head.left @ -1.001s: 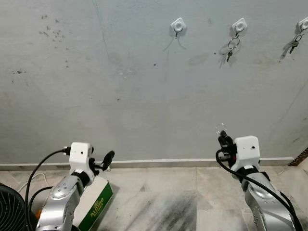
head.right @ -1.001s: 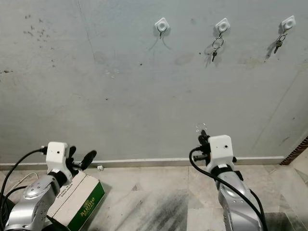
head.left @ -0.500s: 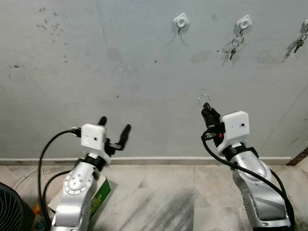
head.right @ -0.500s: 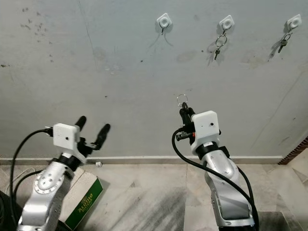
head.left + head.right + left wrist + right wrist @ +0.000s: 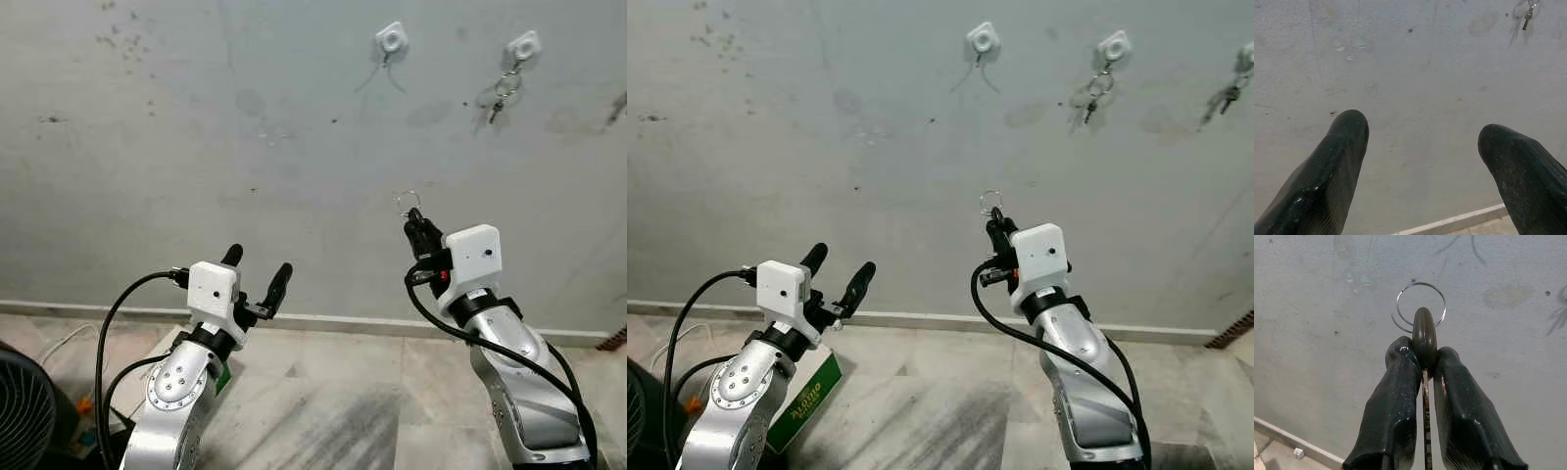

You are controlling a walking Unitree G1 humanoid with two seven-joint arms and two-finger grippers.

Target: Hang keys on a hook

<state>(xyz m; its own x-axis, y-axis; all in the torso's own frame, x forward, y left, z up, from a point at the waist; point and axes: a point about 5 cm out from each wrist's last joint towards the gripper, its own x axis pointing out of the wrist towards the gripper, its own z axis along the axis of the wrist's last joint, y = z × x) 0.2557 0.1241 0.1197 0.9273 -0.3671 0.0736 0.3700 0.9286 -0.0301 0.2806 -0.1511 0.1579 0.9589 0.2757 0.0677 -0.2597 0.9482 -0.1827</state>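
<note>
My right gripper (image 5: 415, 224) is raised before the grey wall, shut on a key (image 5: 1424, 335) whose thin wire ring (image 5: 1420, 303) sticks up past the fingertips. The ring (image 5: 405, 201) hangs well below the bare white hook (image 5: 391, 39) high on the wall. A second hook (image 5: 522, 46) to its right carries a set of keys (image 5: 502, 93). A third set of keys (image 5: 1225, 95) hangs at the far right. My left gripper (image 5: 257, 268) is held up at lower left, open, with nothing between its fingers (image 5: 1332, 166).
A green and white carton (image 5: 803, 399) lies on the tiled floor by the left arm. A dark fan (image 5: 24, 416) stands at the lower left corner. A white baseboard (image 5: 333, 321) runs along the foot of the wall.
Both arms rose from low near the floor. The right gripper carried the key upward toward the wall. The camera has shifted, moving the hooks rightward and upward in the picture.
</note>
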